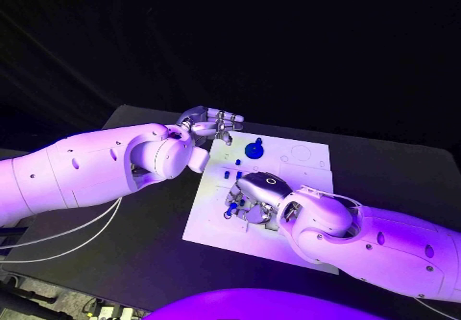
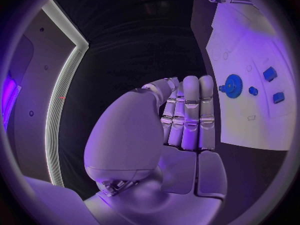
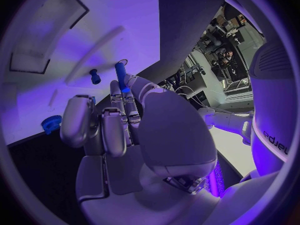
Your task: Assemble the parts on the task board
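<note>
My right hand (image 1: pixel 252 199) sits low over the near-left part of the task board (image 1: pixel 306 175), palm down, and it is pinching a slim blue pin (image 3: pixel 120 76) between its fingertips. In the right wrist view the pin's long axis runs straight out from the fingertips toward the white plate, so it stands roughly upright over the board rather than lying flat. Right by its far tip is a small round hole (image 3: pixel 122 62); I judge that this is the seat the pin is meant for, though I cannot tell whether the tip is already touching the board. A short blue peg (image 3: pixel 94 77) stands in the board just beside the pin, apart from my fingers.

My left hand (image 1: pixel 208 125) hangs at the far-left corner of the board, fingers straight and pressed together, thumb folded across, holding nothing. The blue gear (image 1: pixel 254 149) lies on the board just to the right of that hand and on the far side of my right hand, with small blue blocks (image 2: pixel 270 74) near it.

So the move ahead turns on my right hand: the pin points down at the board, and the hole lies right at its tip. The risk I see is tilting it off axis as I press.
</note>
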Tool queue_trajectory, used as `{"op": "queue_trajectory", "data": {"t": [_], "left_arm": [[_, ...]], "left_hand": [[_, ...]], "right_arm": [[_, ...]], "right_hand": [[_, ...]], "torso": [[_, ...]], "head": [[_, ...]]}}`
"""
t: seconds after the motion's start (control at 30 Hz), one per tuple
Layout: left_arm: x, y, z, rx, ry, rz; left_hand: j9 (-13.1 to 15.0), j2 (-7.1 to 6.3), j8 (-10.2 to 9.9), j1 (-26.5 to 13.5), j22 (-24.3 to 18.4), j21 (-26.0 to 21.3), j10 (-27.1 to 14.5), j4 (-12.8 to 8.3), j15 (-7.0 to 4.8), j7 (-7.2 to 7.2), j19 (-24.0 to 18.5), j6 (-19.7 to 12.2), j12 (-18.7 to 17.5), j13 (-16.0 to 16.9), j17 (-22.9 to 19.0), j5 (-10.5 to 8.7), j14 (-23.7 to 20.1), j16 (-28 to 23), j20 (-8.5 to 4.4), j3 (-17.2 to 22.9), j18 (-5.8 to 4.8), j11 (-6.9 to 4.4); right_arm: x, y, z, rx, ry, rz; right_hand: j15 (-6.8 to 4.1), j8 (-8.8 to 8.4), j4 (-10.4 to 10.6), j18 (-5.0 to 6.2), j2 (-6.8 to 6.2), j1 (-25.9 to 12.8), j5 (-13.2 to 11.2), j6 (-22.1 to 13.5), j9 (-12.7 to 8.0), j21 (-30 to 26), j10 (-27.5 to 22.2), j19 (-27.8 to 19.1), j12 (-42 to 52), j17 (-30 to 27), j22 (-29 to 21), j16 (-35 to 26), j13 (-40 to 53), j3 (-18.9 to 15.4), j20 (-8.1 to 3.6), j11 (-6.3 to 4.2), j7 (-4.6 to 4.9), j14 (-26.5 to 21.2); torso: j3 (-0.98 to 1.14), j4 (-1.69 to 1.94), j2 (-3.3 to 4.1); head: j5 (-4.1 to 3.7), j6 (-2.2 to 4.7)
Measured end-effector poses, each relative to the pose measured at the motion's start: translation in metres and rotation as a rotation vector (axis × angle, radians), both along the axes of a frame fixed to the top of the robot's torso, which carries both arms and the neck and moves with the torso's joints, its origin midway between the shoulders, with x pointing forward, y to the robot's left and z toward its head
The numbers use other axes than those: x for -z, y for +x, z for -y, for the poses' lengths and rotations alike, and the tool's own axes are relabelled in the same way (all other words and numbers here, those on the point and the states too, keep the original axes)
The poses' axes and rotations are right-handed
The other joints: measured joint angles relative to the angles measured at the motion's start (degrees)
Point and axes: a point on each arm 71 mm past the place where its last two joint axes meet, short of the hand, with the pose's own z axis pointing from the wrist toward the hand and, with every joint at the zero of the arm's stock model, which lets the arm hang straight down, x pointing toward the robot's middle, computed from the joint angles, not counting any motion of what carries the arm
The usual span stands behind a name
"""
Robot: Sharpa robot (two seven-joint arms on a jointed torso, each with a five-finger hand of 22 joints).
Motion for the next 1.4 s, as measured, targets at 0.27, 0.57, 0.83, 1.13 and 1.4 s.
{"op": "queue_trajectory", "data": {"t": [0.27, 0.57, 0.83, 1.13, 1.4], "left_arm": [[0.0, 0.0, -0.001, -0.001, 0.001, -0.001], [0.0, 0.0, -0.001, -0.001, 0.001, -0.002], [0.0, 0.0, -0.001, -0.001, 0.002, -0.003], [0.0, 0.0, -0.001, 0.0, 0.002, -0.004], [0.0, 0.0, -0.001, 0.0, 0.002, -0.006]], "left_hand": [[0.0, 0.0, 0.0, 0.0, 0.0, 0.0, 0.0, 0.0, 0.0, 0.0, 0.0, 0.0, 0.0, 0.0, 0.0, 0.0, 0.0, 0.0, 0.0, 0.0, 0.0, 0.0], [0.0, 0.0, 0.0, 0.0, 0.0, 0.0, 0.0, 0.0, 0.0, 0.0, 0.0, 0.0, 0.0, 0.0, 0.0, 0.0, 0.0, 0.0, 0.0, 0.0, 0.0, 0.0], [0.0, 0.0, 0.0, 0.0, 0.0, 0.0, 0.0, 0.0, 0.0, 0.0, 0.0, 0.0, 0.0, 0.0, 0.0, 0.0, 0.0, 0.0, 0.0, 0.0, 0.0, 0.0], [-0.1, 0.0, 0.0, 0.0, 0.0, 0.0, -0.2, 0.0, 0.0, 0.0, 0.0, 0.0, 0.2, 0.0, -0.1, 0.0, 0.0, 0.0, 0.0, 0.0, 0.01, 0.25], [0.0, 0.0, 0.0, 0.0, 0.0, 0.0, -0.3, 0.0, 0.0, 0.0, 0.0, 0.0, 0.2, 0.0, -0.1, 0.0, 0.0, 0.0, 0.0, 0.0, 0.0, 0.3]], "right_arm": [[0.001, -0.002, -0.001, -0.003, 0.002, -0.001], [0.003, -0.004, -0.002, -0.006, 0.006, -0.004], [0.003, -0.005, -0.002, -0.006, 0.004, -0.001], [0.005, -0.004, -0.004, -0.008, -0.019, 0.001], [0.006, -0.004, -0.01, -0.022, -0.046, 0.011]], "right_hand": [[0.0, -0.07, 0.0, 0.0, 0.0, 0.0, 0.0, 0.0, 0.0, 0.0, 0.0, 0.0, 0.1, 0.0, 0.0, 0.0, 0.0, 0.0, 0.0, 0.0, -0.01, 0.0], [0.0, -0.11, 0.0, 0.0, -0.01, 0.0, -0.1, 0.1, 0.0, 0.0, 0.0, 0.0, 0.1, 0.0, 0.0, 0.0, 0.0, 0.0, 0.0, 0.0, 0.12, 0.0], [0.0, -0.13, -0.2, 0.0, -0.17, -0.2, -0.1, 0.1, 0.0, 0.0, 0.1, 0.0, 0.1, 0.0, 0.0, 0.0, 0.0, 0.2, 0.0, 0.09, 0.12, 0.0], [0.0, -0.13, -0.2, 0.0, -0.24, -0.2, 0.1, 0.1, 0.0, 0.0, 0.1, 0.0, 0.0, 0.0, 0.0, 0.0, 0.0, 0.2, 0.0, 0.1, 0.12, 0.0], [0.0, -0.44, -0.2, 0.0, -0.44, -0.4, 0.1, -0.5, -0.1, 0.0, 0.2, 0.0, -0.4, -0.1, 0.0, 0.0, 0.1, 0.2, 0.0, 0.15, 0.76, 0.0]], "torso": [[0.0, 0.01, -0.01], [-0.01, 0.01, -0.02], [-0.02, 0.01, -0.03], [-0.02, 0.01, -0.02], [-0.02, 0.01, 0.01]], "head": [[0.07, -0.14], [0.16, -0.18], [0.24, -0.17], [0.27, -0.24], [0.21, -0.29]]}}
